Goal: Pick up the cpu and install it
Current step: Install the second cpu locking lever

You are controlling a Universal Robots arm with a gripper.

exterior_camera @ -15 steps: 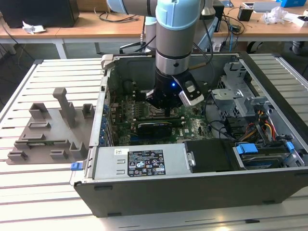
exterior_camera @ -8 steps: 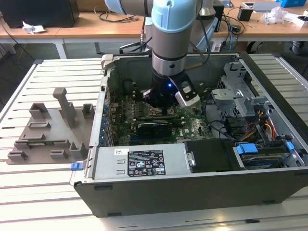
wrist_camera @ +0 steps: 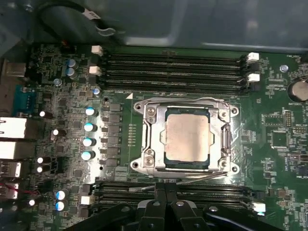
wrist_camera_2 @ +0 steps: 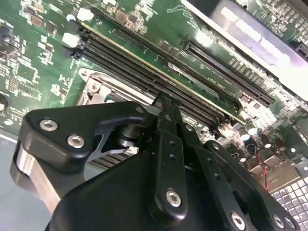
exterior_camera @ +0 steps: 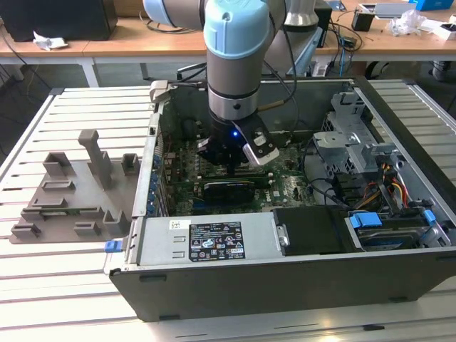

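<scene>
The cpu (wrist_camera: 187, 139), a pale silver-grey square chip, lies flat inside the metal socket frame (wrist_camera: 147, 161) on the green motherboard (wrist_camera: 269, 120) in the first wrist view. A thin wire lever (wrist_camera: 192, 179) runs along the socket's edge nearest the gripper. My gripper (wrist_camera: 166, 188) hovers just off that edge, over the nearby memory slots, apart from the chip. Its black fingers (wrist_camera_2: 166, 108) are pressed together with nothing visible between them. In the exterior view the gripper (exterior_camera: 231, 167) hangs low inside the open computer case, over the board.
Memory slots (wrist_camera: 173, 65) flank the socket on two sides, and several capacitors (wrist_camera: 89, 127) stand beside it. The case holds a labelled power supply (exterior_camera: 215, 241) and a drive cage (exterior_camera: 356, 135). A grey fixture plate (exterior_camera: 71, 192) lies outside on the exterior view's left.
</scene>
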